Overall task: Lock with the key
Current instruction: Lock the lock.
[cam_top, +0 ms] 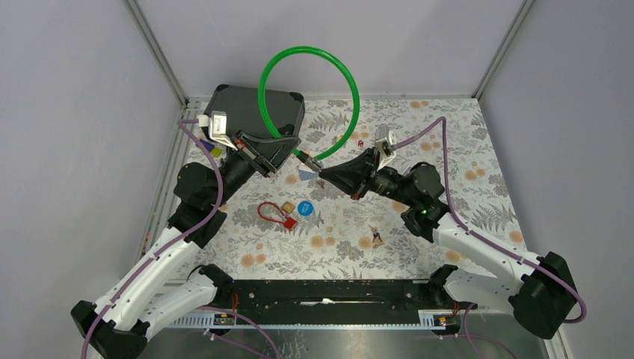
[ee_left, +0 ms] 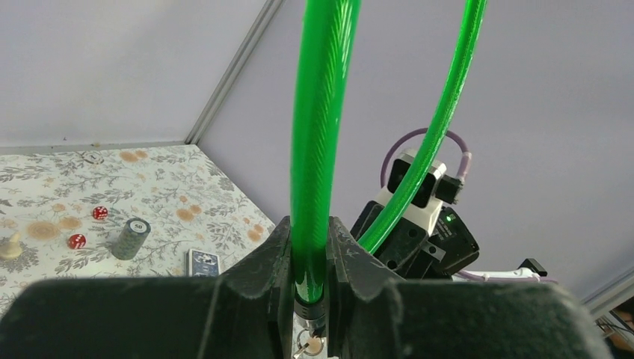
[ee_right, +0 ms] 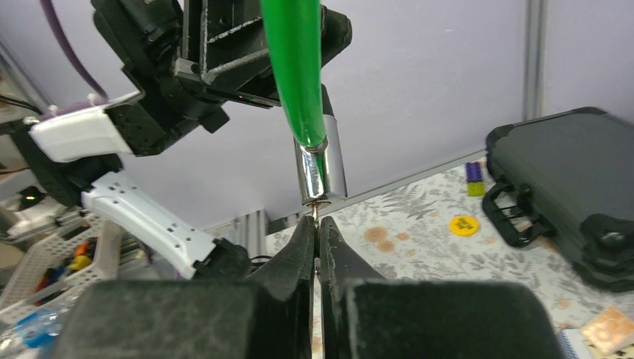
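Right end effector (ee_right: 315, 226) tight around key (ee_right: 318, 210)

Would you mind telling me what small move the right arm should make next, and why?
Probably a gentle wrist roll of the right tool to turn the key. It is shut on the key, whose tip appears to sit in the silver lock barrel, while the left tool grips the green cable near it, bracing it.

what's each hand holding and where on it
The left hand clamps the green cable lock on the cable just above its metal end. The right hand pinches the key, whose tip sits at the lock barrel.
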